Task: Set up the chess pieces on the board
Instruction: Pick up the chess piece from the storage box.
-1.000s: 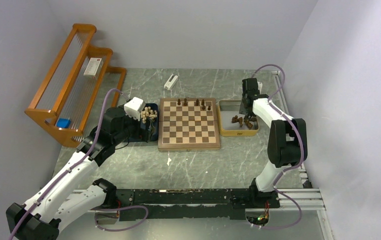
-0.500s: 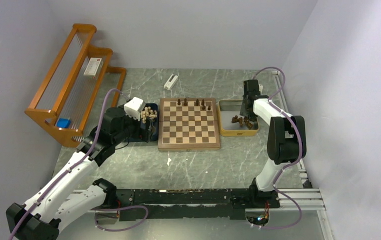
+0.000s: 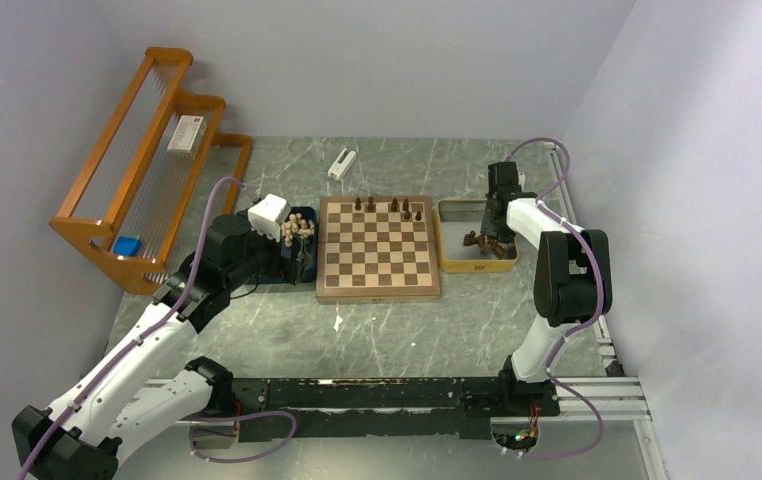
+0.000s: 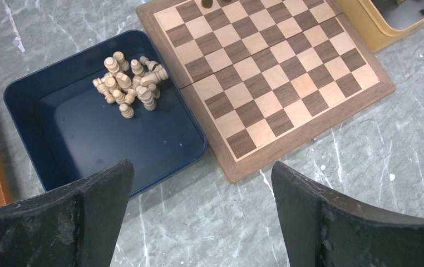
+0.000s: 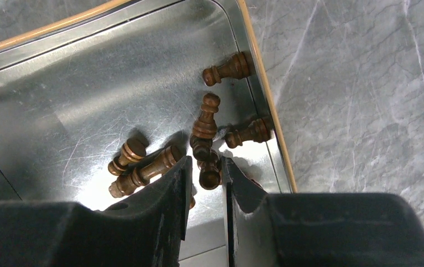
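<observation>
Right wrist, right pincer (image 5: 205, 162) narrowed on dark chess piece (image 5: 210, 177) — left pincer (image 4: 201, 169) wide, pale pieces (image 4: 129, 86) apart.

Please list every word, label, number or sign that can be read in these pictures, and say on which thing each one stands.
No text can be read here.
White card on the rack: red and dark marks, too small to read.
White bar behind the board: blurred, nothing legible.
Board, chess pieces, blue tray, yellow tray: no lettering seen.
</observation>
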Motion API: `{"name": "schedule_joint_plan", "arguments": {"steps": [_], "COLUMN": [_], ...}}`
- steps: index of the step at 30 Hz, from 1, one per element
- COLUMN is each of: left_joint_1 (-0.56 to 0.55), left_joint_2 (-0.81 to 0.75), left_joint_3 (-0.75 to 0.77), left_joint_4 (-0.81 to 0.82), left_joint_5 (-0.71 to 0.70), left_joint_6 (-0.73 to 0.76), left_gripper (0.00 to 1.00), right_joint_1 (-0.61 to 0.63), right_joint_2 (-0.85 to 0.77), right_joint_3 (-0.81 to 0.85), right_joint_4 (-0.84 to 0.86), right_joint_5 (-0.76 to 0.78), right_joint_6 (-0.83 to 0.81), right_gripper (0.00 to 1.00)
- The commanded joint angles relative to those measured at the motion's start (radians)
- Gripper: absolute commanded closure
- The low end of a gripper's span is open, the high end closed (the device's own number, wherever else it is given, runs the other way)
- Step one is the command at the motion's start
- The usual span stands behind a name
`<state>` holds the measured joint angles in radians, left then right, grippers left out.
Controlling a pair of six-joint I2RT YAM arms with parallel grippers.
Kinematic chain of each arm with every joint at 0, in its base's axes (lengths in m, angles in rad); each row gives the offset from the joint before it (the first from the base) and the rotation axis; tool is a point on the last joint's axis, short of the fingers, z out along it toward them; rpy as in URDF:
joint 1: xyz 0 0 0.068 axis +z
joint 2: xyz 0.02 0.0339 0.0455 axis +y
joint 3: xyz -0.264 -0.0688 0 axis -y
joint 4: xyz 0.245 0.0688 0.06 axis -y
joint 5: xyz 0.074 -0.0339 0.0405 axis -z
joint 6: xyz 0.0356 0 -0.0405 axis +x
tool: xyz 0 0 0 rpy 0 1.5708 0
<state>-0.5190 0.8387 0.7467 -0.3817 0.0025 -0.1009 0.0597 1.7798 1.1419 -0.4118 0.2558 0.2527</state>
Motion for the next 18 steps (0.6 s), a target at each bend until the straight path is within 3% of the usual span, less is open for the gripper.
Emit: {"name": "schedule_joint_plan", "arguments": {"steps": [1,18], "left_joint_1": [-0.004,-0.004], "left_joint_2": [-0.006,-0.006], "left_joint_3": [0.005,0.005], "left_joint_4": [0.028,0.026], "left_joint_5": [0.005,0.001], "left_joint_6": [0.007,0.007], "left_gripper": [0.02,0.02], "right_joint_1": [-0.013,-0.009], "right_joint_2": [0.0,-0.053], "right_joint_3": [-0.015,0.038], "right_joint_4": [0.018,-0.044], "right_joint_5": [0.0,0.02], "right_joint_6": [0.0,0.02], "right_gripper": [0.71,0.85]}}
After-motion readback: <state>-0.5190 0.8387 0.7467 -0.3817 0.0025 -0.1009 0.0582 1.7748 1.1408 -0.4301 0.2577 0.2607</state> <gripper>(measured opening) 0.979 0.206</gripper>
